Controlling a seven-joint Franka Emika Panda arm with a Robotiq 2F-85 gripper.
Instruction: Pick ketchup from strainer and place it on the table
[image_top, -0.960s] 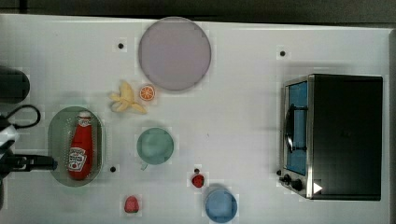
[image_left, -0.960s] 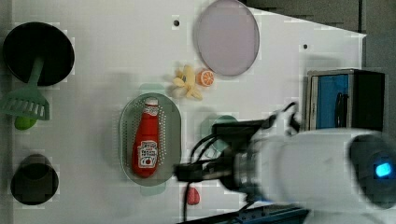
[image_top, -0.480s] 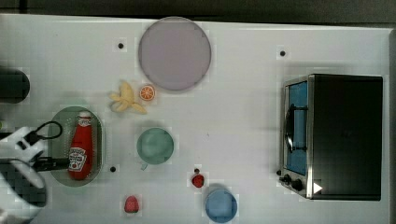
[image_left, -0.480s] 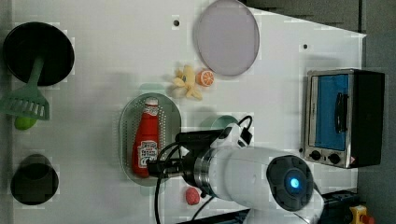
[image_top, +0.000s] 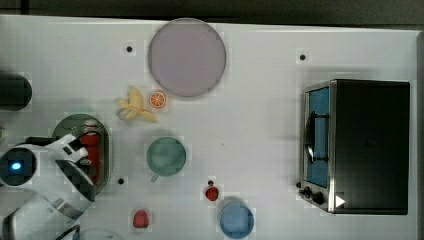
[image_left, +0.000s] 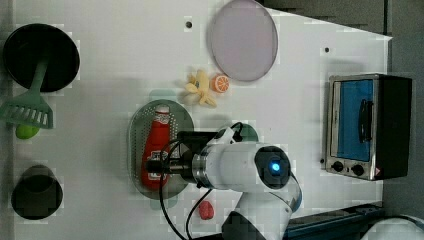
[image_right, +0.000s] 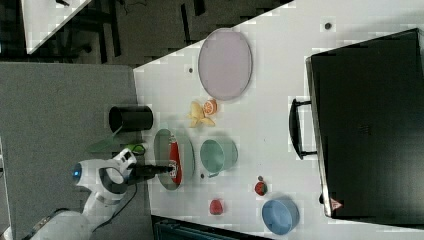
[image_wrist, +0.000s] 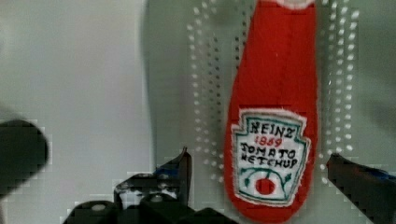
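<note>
The ketchup (image_wrist: 275, 93) is a red bottle lying flat in the pale green strainer (image_left: 134, 145), its label end toward the arm. My gripper (image_wrist: 268, 179) is open and low over the strainer. One finger (image_wrist: 180, 170) and the other (image_wrist: 355, 182) stand either side of the label, apart from the bottle. In the left view the gripper (image_left: 162, 167) sits over the lower half of the ketchup (image_left: 156, 137). In the top view the arm covers part of the ketchup (image_top: 93, 147) and of the strainer (image_top: 105, 160). The white table (image_top: 260, 125) lies all around.
A green mug (image_top: 166, 156) stands just to the top view's right of the strainer. Banana (image_top: 134, 107), orange slice (image_top: 158, 99) and purple plate (image_top: 186, 56) lie beyond. Red pieces (image_top: 141, 218) (image_top: 212, 192), a blue bowl (image_top: 236, 219) and a toaster oven (image_top: 360, 145) stand further off.
The arm has swung in from the top view's left edge over the strainer, bringing the open gripper down around the ketchup's label end. The ketchup has not moved.
</note>
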